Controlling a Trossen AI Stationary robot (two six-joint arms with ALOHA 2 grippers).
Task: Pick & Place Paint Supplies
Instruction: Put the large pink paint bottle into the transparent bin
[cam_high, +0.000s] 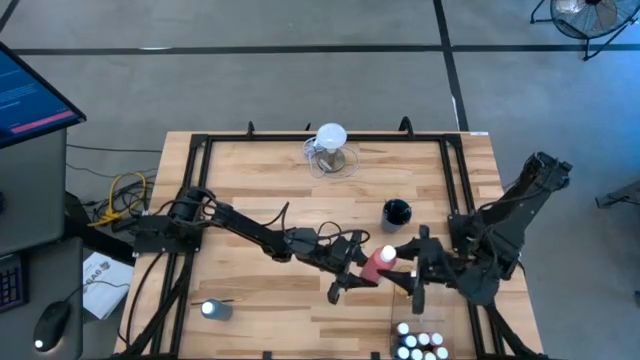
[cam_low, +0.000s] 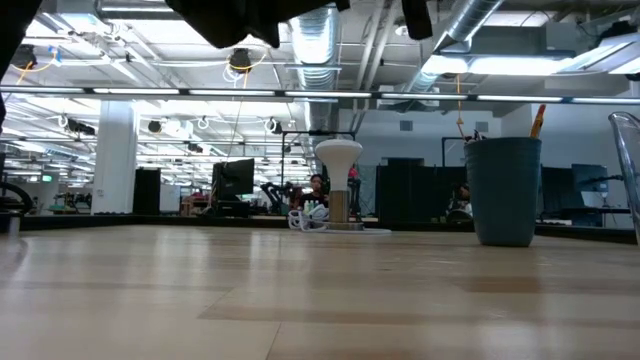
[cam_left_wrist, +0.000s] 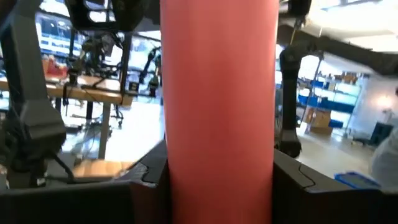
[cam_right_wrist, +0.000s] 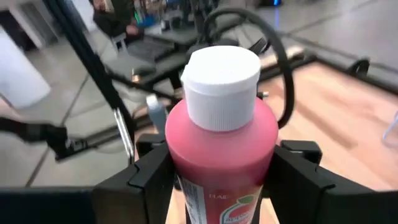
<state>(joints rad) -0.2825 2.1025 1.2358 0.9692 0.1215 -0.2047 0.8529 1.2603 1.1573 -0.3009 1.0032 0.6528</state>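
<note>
While both my grippers met over the right half of the worktop, the pink-red squeeze bottle (cam_high: 379, 264) hung between them, clear of the wood. My left gripper (cam_high: 362, 268) had its fingers (cam_left_wrist: 143, 186) pressed against the bottle's sides, so it was gripping the body. My right gripper (cam_high: 404, 262) had its fingers (cam_right_wrist: 140, 180) close on either flank of the same bottle below its white cap (cam_right_wrist: 222, 86); I could not tell whether they pinched it or only bracketed it.

My left arm (cam_high: 250, 228) stretched low and long from its base near the worktop's left edge, reaching diagonally toward the front right. My right arm (cam_high: 510, 215) folded back on itself from the right edge, elbow high and wrist turned in toward the left one.

Just behind the bottle stood a dark cup (cam_high: 397, 212) with a brush handle (cam_low: 538, 120) poking out. At the front edge on the right sat a cluster of small white-capped paint bottles (cam_high: 418, 342). Another small bottle (cam_high: 211, 309) stood near the front left. A white lamp (cam_high: 331, 150) stood by the back edge.
</note>
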